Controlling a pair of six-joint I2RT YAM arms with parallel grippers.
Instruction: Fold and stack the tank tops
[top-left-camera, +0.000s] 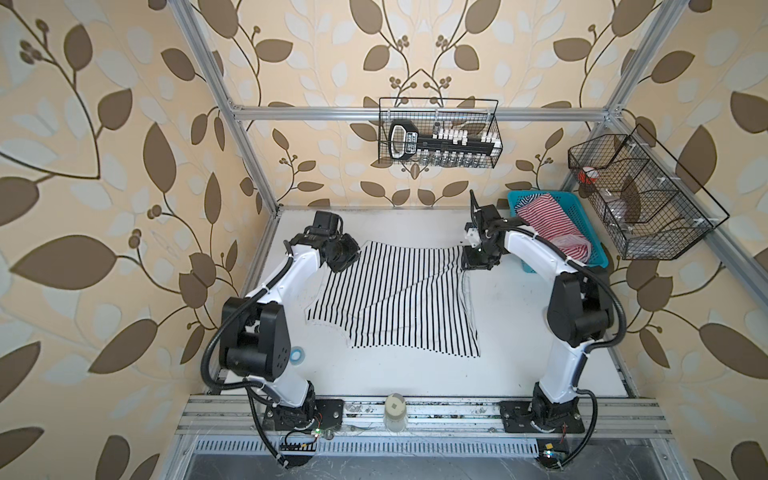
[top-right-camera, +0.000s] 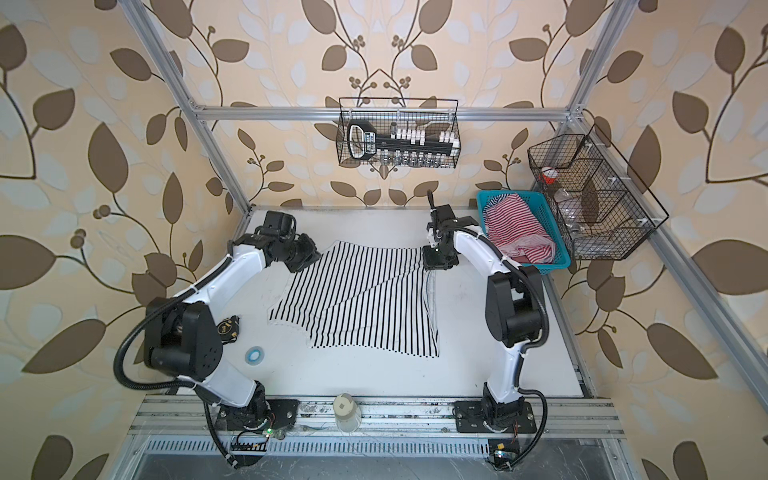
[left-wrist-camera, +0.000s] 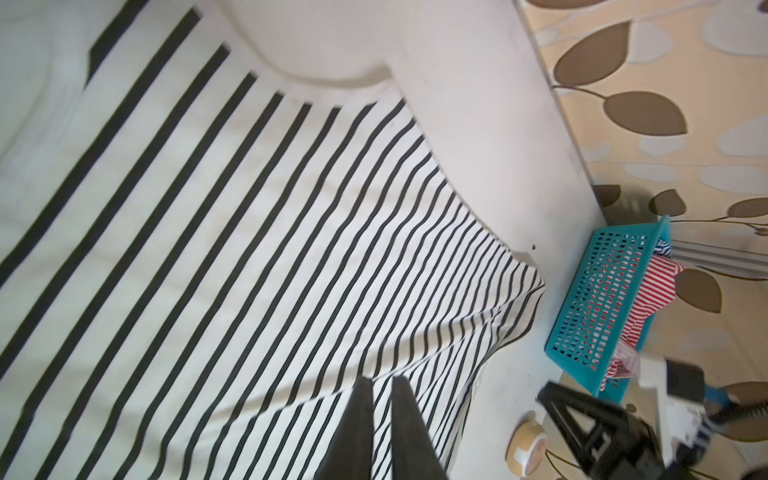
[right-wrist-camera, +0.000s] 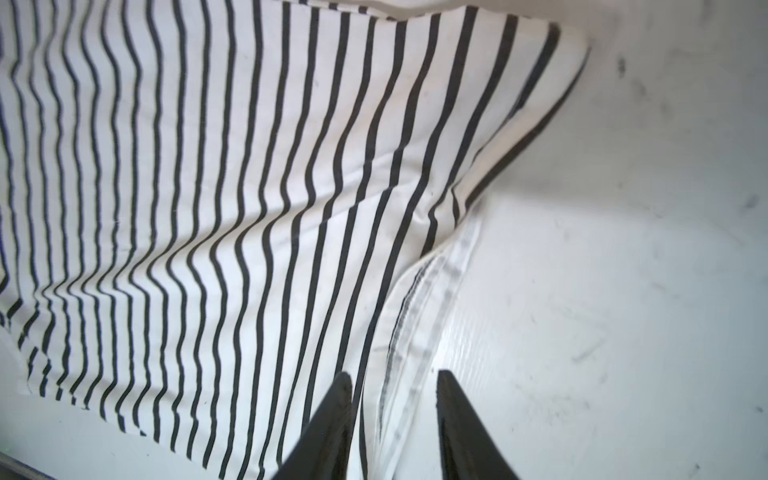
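Spreading the black-striped top (top-left-camera: 395, 299)
Mid-table; red-striped top (top-left-camera: 548, 228) waits in basket (top-left-camera: 598, 259) at 2 o'clock. Our left gripper (left-wrist-camera: 380, 388) is nearly closed but empty above it, right gripper (right-wrist-camera: 395, 382) part-open, empty: uneven tension could bunch it

Three soft striped knit tank tops: one white with black stripes (top-left-camera: 399, 299) spread on white tabletop (top-left-camera: 519, 332), one white with red stripes (top-left-camera: 548, 228) and one navy-and-white bundled in basket. One turquoise perforated plastic basket (top-left-camera: 598, 259). Two black wire mesh baskets: one (top-left-camera: 438, 133) hung on rear rail, one (top-left-camera: 640, 195) at right side. One small blue-and-white tape ring (top-left-camera: 296, 354). One pale round-lidded jar (top-left-camera: 395, 409) at front rail. Two white-and-black robot arms.
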